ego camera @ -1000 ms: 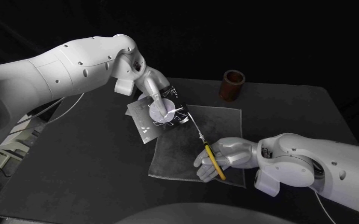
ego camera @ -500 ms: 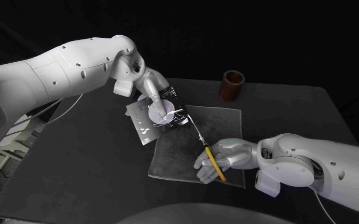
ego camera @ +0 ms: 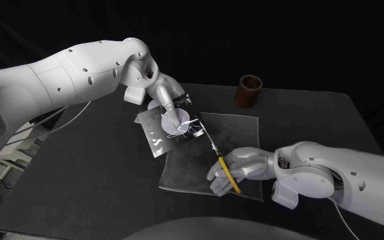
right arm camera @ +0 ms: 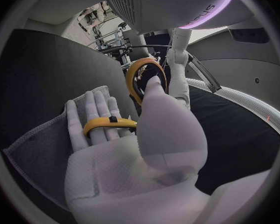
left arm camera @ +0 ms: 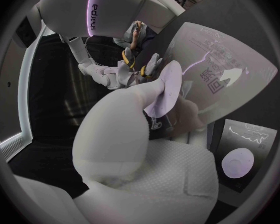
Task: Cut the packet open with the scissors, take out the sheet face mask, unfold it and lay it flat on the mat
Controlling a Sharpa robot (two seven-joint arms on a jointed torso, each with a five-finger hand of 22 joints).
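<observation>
My left hand [ego camera: 170, 106] holds a silver packet [ego camera: 164, 131] with a round white patch above the mat's far left corner. The left wrist view shows the packet [left arm camera: 224, 67] held by my left hand [left arm camera: 146, 109]. My right hand [ego camera: 237, 168] grips the scissors [ego camera: 226, 173] by their yellow handles over the grey mat [ego camera: 236, 134]. Their thin blades run up to the packet's right edge; whether they touch it I cannot tell. In the right wrist view the yellow handles [right arm camera: 139, 77] loop around the fingers of my right hand [right arm camera: 127, 149], with the mat [right arm camera: 31, 147] beneath.
A brown cylindrical cup [ego camera: 249, 91] stands upright on the black table [ego camera: 88, 173] beyond the mat's far right corner. The left wrist view also shows my right hand with the scissors [left arm camera: 130, 67] past the packet.
The left hand has turned the packet slightly, so its lower corner dips a little toward the mat. The right hand and scissors have barely moved.
</observation>
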